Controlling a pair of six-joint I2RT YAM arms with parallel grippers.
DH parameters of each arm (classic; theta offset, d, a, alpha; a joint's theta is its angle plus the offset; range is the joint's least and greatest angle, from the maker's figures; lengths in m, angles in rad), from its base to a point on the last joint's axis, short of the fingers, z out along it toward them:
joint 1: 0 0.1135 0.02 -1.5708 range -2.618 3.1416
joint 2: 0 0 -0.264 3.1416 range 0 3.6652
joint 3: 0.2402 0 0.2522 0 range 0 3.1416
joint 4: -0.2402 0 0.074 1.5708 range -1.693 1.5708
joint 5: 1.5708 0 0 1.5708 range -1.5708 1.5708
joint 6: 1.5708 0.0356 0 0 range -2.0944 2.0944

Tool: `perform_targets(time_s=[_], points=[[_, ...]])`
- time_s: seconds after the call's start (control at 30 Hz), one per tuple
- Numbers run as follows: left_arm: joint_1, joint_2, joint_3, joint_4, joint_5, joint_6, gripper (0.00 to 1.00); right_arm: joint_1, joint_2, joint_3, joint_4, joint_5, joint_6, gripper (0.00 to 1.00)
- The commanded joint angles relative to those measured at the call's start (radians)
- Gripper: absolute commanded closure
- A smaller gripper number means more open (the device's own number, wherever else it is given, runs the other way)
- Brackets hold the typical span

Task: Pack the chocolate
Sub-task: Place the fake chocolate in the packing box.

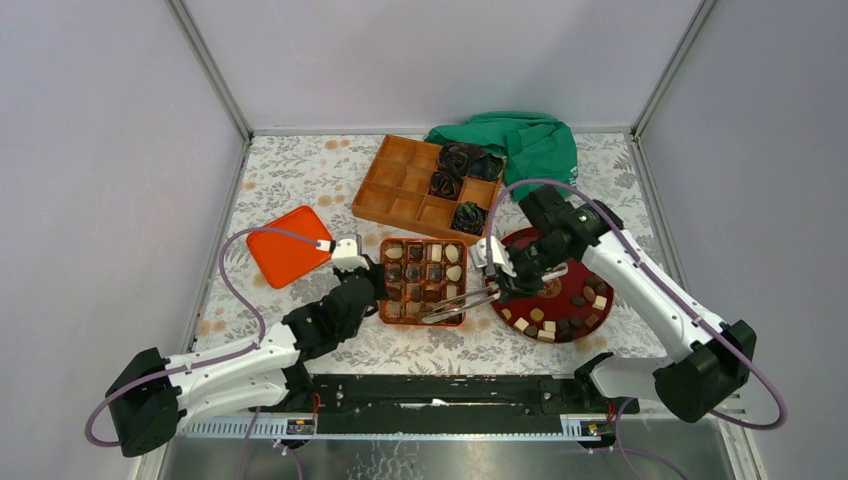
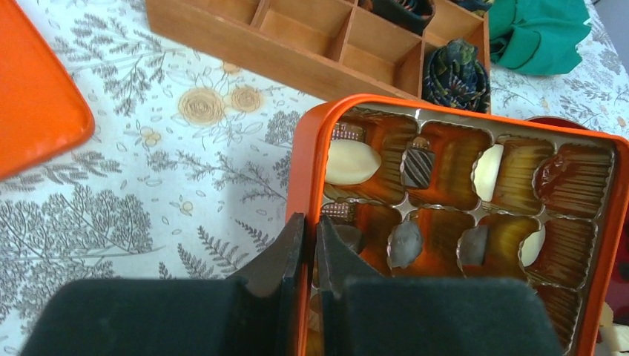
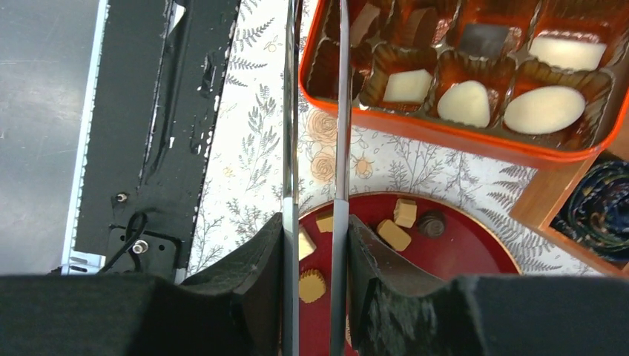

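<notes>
An orange chocolate box (image 1: 423, 240) sits mid-table, its tray pockets holding dark, tan and cream-white chocolate pieces (image 2: 352, 162). My left gripper (image 1: 378, 285) is shut on the box's left wall (image 2: 304, 170), one finger outside and one inside. My right gripper (image 1: 503, 283) is shut on metal tongs (image 1: 460, 305), whose two arms (image 3: 341, 111) reach over the box's near right corner (image 3: 445, 141). The tong tips are out of the right wrist view. More chocolate pieces (image 3: 393, 234) lie on a red plate (image 1: 570, 275) under the right gripper (image 3: 315, 230).
A wooden compartment box (image 1: 400, 190) with black crinkled rosettes (image 1: 447, 185) stands behind the orange box. A green cloth (image 1: 525, 140) lies at the back right. The orange lid (image 1: 288, 245) lies at the left. The black base rail (image 1: 450, 395) runs along the near edge.
</notes>
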Motion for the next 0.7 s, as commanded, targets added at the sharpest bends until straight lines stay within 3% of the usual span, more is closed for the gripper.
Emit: perform_targets(time_s=[0.0, 0.23, 0.67], points=[[-0.005, 0.005, 0.070, -0.007, -0.041, -0.186, 1.00, 0.084, 0.048, 0.083, 0.064, 0.046, 0.083, 1.00], [-0.005, 0.013, 0.074, -0.058, -0.030, -0.244, 1.00, 0.165, 0.125, 0.124, 0.131, 0.164, 0.187, 0.98], [-0.005, 0.032, 0.080, -0.089, -0.025, -0.286, 1.00, 0.225, 0.203, 0.157, 0.158, 0.219, 0.277, 0.77]])
